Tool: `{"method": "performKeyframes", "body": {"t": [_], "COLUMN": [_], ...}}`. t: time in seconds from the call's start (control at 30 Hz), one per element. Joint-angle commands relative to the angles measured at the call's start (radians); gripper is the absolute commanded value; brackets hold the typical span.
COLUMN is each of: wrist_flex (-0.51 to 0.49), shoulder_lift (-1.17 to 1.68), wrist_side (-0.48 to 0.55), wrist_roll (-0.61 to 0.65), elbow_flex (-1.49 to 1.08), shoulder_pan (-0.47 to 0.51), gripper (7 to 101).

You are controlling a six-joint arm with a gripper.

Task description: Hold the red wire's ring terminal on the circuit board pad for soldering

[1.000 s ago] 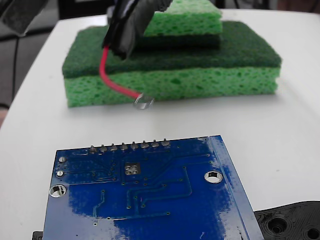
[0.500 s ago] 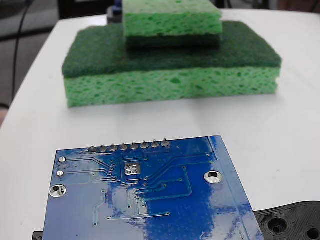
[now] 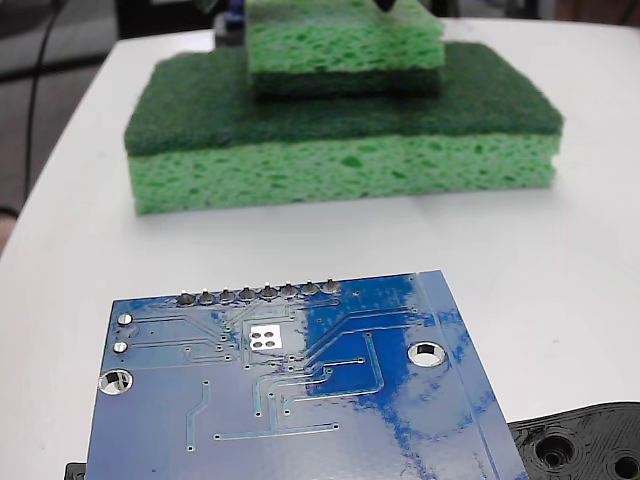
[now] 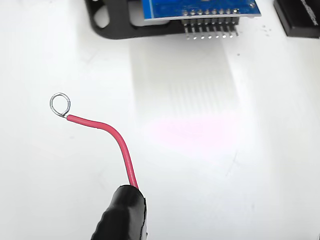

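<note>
Wire first: thin red-insulated wire (image 4: 112,142), bent in a soft S-curve, rising in the wrist view out of a glossy black sleeve (image 4: 122,215) at the bottom edge and ending upper left in a tiny silver ring terminal (image 4: 60,104), a round open loop of bare metal. Seen against bare white table (image 4: 225,150), smooth and matte with faint scuffs; touching it or above it, cannot tell. Well apart from the glossy blue circuit board (image 3: 300,400), of which only the far edge and its row of grey solder pins (image 4: 210,31) show at the top of the wrist view, sitting on a black plastic holder (image 4: 107,22). Gripper not clearly seen; only a dark tip at the top edge of the fixed view, so jaw state impossible to tell. In the fixed view, board flat and near the camera, shiny with pale reflections, fine traces across it, two silver-rimmed round mounting holes (image 3: 427,353), and a small silver square pad (image 3: 265,337) with four dark holes, bare, no ring on it. Behind, two stacked green sponges (image 3: 340,150), porous light green foam with dark green fibrous scouring layers, smaller one on top.
</note>
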State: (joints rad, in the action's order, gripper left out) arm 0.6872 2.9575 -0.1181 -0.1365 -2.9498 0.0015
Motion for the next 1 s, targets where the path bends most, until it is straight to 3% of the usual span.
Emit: {"method": "performKeyframes", "body": {"t": [0.03,0.3,1.0], "wrist_flex": [0.029,0.087,0.089], "shoulder_lift": [0.081,0.097,0.097], "wrist_side": [0.028,0.002,0.021], "wrist_roll": [0.015,0.035,0.061], "elbow_flex": [0.006,0.015,-0.029], "shoulder_pan": [-0.012,-0.046,-0.041], "gripper": [100.3,100.3,100.3]}}
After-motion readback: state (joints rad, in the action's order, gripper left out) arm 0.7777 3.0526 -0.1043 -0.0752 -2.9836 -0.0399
